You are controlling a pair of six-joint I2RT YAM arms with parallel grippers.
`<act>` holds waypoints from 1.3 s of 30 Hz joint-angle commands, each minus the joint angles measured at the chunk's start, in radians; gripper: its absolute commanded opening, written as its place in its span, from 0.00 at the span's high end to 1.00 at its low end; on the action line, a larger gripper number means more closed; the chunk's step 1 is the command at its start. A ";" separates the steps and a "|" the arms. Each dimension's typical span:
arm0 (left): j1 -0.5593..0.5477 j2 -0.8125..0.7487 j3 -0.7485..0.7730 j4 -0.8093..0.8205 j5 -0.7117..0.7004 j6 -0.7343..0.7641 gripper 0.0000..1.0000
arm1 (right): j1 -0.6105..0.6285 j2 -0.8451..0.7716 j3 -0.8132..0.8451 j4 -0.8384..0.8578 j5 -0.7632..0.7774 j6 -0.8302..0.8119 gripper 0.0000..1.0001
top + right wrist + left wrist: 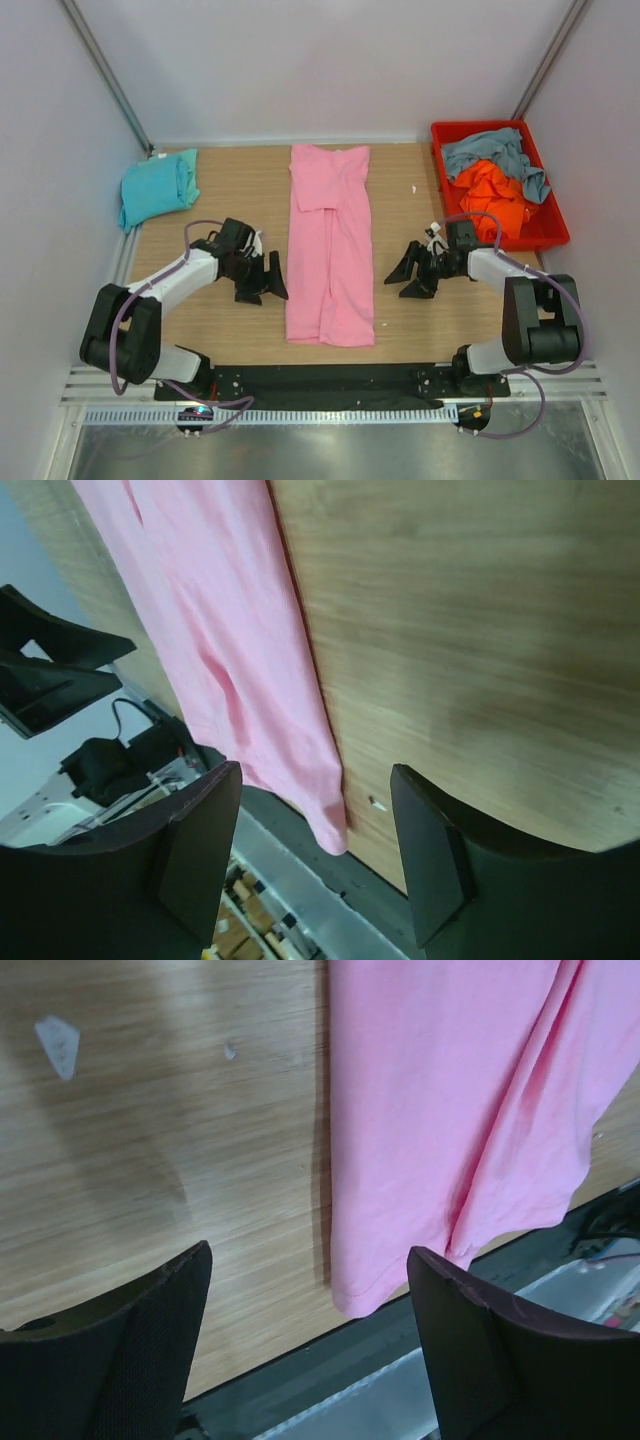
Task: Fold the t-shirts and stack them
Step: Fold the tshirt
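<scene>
1. Hovering both pincers low over the table (230, 190), one on each side of the pink shirt (330, 245). Neither touches the cloth.
2. Left pincer (262, 280): fingers spread apart, nothing between them. Right pincer (412, 272): the same, spread and empty.
3. The pink shirt lies flat as a long narrow strip down the middle of the table, collar end far from me, hem at the near edge. Its sides look turned in, so I judge the lengthwise folds done and the end-to-end fold not yet made.
4. Why I sit like this: flanking the lower half puts each pincer near a hem corner. My guess is that both corners get pinched together and carried toward the collar.
5. The left pincer is just beside the shirt's left edge. The right one is near the right edge, with bare wood between. Each wrist view shows a hem corner framed between my fingers, beyond their tips.
6. The teal shirt (158, 187) sits folded at the far left, likely the stack spot. The orange shirt (492, 195) and grey-blue shirt (495, 152) lie bunched in the red bin (545, 235).
</scene>
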 commanded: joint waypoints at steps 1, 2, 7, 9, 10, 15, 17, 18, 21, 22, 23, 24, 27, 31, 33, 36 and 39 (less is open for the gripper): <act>0.062 -0.102 -0.070 0.183 0.175 -0.188 0.21 | -0.004 -0.074 -0.078 0.080 -0.116 0.159 0.32; 0.072 -0.105 -0.087 0.199 0.193 -0.209 0.21 | -0.003 -0.078 -0.092 0.058 -0.111 0.168 0.32; 0.098 -0.116 -0.175 0.262 0.243 -0.291 0.25 | 0.042 -0.084 -0.155 -0.054 -0.107 0.230 0.35; 0.102 -0.115 -0.188 0.259 0.266 -0.298 0.28 | 0.098 -0.095 -0.181 -0.058 -0.090 0.268 0.35; 0.101 -0.109 -0.202 0.256 0.282 -0.312 0.30 | 0.117 -0.093 -0.188 -0.058 -0.082 0.271 0.36; 0.086 -0.072 -0.234 0.213 0.274 -0.303 0.37 | 0.142 -0.032 -0.182 0.003 -0.007 0.277 0.39; 0.057 -0.053 -0.253 0.214 0.252 -0.312 0.37 | 0.164 -0.009 -0.179 0.020 0.005 0.284 0.39; 0.044 -0.041 -0.262 0.225 0.234 -0.320 0.38 | 0.180 0.003 -0.179 0.035 0.013 0.287 0.39; 0.015 -0.010 -0.264 0.239 0.226 -0.331 0.39 | 0.227 0.011 -0.195 0.087 0.009 0.320 0.39; 0.009 0.005 -0.264 0.242 0.223 -0.332 0.41 | 0.238 0.020 -0.195 0.095 -0.001 0.327 0.40; 0.009 0.011 -0.264 0.242 0.223 -0.332 0.41 | 0.243 0.027 -0.192 0.101 -0.004 0.330 0.40; 0.004 0.017 -0.265 0.242 0.226 -0.334 0.42 | 0.246 0.037 -0.181 0.101 -0.008 0.331 0.41; -0.014 0.031 -0.262 0.240 0.235 -0.337 0.44 | 0.278 0.050 -0.179 0.092 -0.019 0.336 0.44; -0.037 0.037 -0.262 0.259 0.241 -0.358 0.53 | 0.339 0.053 -0.201 0.113 -0.030 0.363 0.51; -0.045 0.045 -0.256 0.263 0.253 -0.364 0.54 | 0.358 0.062 -0.193 0.115 -0.042 0.368 0.56; -0.051 0.060 -0.247 0.268 0.255 -0.366 0.56 | 0.373 0.071 -0.193 0.119 -0.053 0.373 0.62; -0.065 0.063 -0.241 0.269 0.266 -0.367 0.67 | 0.388 0.080 -0.198 0.153 -0.070 0.396 0.77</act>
